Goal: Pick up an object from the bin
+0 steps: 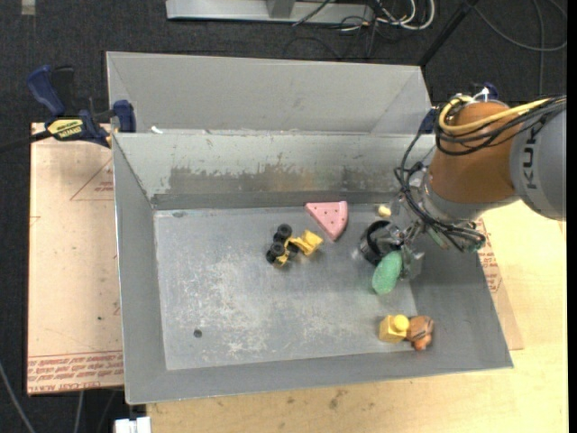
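Gripper [398, 253] sits low by the right wall of the bin [207, 287], touching or just over green oval [387, 276]; cannot tell its opening. Pink wedge [328, 216] lies near the back wall. Left floor is open.

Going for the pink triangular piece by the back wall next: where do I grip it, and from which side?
Come straight down from above. The pink triangular piece lies flat, clear of the yellow-and-black toy, so pinching across its narrower lower tip probably works; the back wall crowds its wide edge.
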